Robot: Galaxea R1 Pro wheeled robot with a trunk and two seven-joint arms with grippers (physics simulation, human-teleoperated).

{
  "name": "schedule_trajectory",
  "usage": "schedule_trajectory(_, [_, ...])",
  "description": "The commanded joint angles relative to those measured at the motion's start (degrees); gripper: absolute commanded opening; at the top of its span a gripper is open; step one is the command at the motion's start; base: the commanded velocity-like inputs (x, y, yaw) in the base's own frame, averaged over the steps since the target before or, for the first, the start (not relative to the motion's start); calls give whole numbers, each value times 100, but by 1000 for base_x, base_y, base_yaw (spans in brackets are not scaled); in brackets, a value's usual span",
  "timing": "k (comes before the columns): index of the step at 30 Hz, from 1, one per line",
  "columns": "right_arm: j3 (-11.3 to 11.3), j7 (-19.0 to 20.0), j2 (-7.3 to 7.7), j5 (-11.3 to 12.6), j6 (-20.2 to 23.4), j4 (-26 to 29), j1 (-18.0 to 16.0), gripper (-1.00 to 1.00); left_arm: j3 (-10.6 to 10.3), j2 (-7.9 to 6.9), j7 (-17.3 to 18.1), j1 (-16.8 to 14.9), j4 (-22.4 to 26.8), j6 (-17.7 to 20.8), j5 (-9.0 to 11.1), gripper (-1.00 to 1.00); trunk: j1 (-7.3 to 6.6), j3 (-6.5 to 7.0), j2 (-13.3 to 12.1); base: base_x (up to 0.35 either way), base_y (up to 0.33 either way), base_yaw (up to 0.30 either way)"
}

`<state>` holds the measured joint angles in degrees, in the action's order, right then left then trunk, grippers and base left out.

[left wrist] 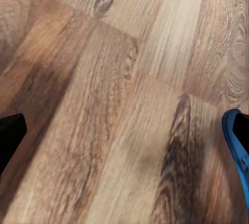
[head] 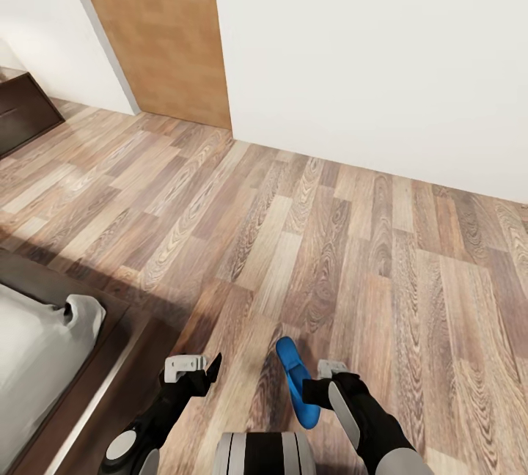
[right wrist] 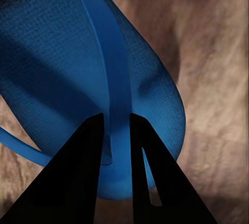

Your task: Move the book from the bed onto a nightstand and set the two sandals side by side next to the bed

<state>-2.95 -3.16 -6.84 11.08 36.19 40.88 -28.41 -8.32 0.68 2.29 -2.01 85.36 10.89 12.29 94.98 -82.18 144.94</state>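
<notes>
Both arms are showing matte black with grey panels, flanking the grey-and-white trunk (head: 264,454). Left gripper (head: 198,371) and right gripper (head: 323,381) are wearing pale grey blocks above black tapering fingers (right wrist: 78,177).

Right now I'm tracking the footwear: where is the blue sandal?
In the head view the blue sandal hangs low at centre, its strap pinched by the right gripper, above the wood floor right of the bed.

The sandal (head: 297,381) sits between the two hands, the bed (head: 44,358) to their left
</notes>
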Motion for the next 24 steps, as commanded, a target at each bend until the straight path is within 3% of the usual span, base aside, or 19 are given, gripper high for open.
schedule_trajectory(1, [-12,-27,2,52,22,7,-1,-100,6,2,17,-1,5,36,54,100,-3,19,0,0,0,0])
schedule_trajectory(20, [-12,-13,7,52,24,15,-1,-100,6,2,17,-1,7,36,54,100,-52,440,-26,0,0,0])
schedule_trajectory(24, [-12,-10,7,57,28,238,1,-100,6,3,17,-1,7,36,54,100,-63,529,-31,0,0,0])
